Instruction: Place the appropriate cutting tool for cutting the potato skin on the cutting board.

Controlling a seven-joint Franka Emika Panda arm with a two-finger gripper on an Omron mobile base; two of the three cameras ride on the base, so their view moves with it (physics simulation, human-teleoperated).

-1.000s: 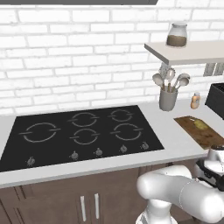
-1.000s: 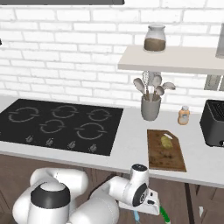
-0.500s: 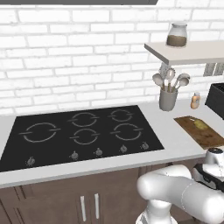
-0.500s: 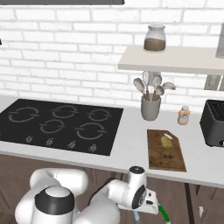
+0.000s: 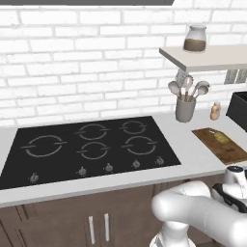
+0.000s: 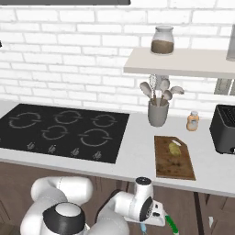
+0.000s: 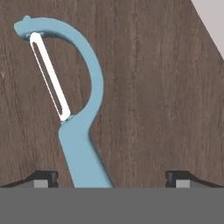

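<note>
Hand view is showing the gripper (image 7: 112, 177) standing wide open, its two dark tips well apart, with the light-blue cutting tool (image 7: 74, 109) lying between them on a brown wood-grain surface, nearer one tip; whether either is touching it I cannot tell. Up on the counter, the potato (image 6: 174, 147) is resting on the cutting board (image 6: 170, 165) beside the stove (image 6: 59, 131)

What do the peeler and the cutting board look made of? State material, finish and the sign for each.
Peeler: probably plastic, going by its smooth, matte, uniform light-blue body; its thin pale blade strip looks like metal, though that is uncertain. Cutting board: wood, dark brown with mottled grain and a dull finish.
</note>
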